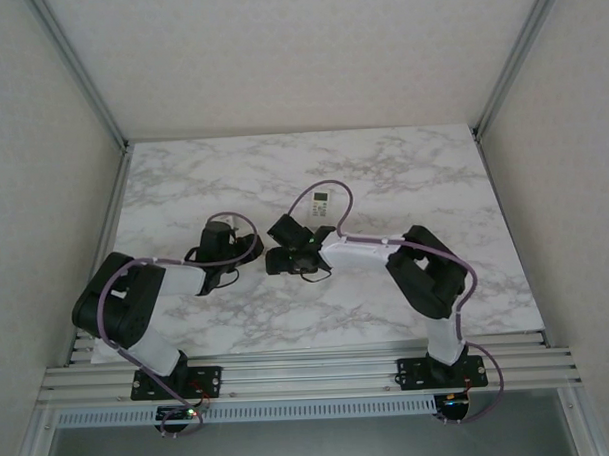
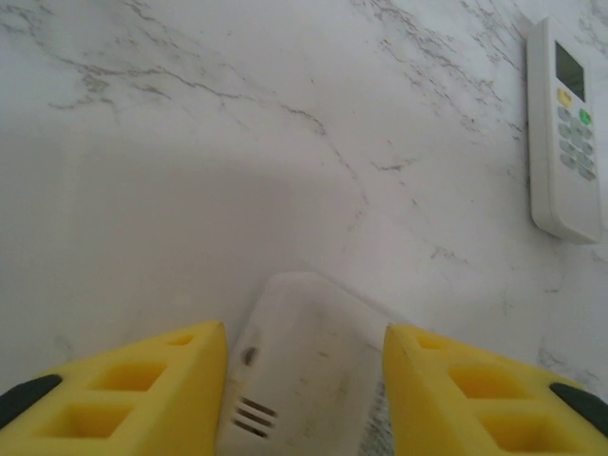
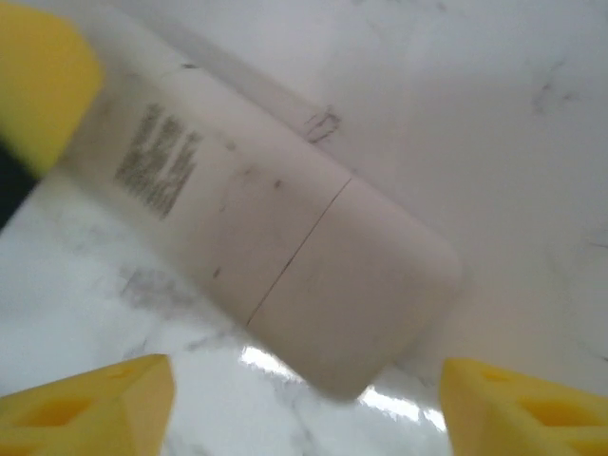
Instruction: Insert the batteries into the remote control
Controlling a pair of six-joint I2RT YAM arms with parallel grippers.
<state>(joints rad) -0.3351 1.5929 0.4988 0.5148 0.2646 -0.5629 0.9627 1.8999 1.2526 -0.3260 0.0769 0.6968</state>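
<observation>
My left claw (image 2: 304, 334) is part open around one end of the remote (image 3: 237, 209), which is turned back side up. My right claw (image 3: 306, 372) stands apart and touches nothing. The remote's other end, the cover (image 3: 366, 285), sits just ahead between its fingers. The long axis slants away to that claw's upper left, so I judge the right claw better placed to work the cover. A second remote (image 2: 565, 133) lies face-up, well off to the right of my left claw.

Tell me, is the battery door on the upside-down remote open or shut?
Shut. In the right wrist view the battery door sits flush on the back of the remote, a thin seam marking its edge.
</observation>
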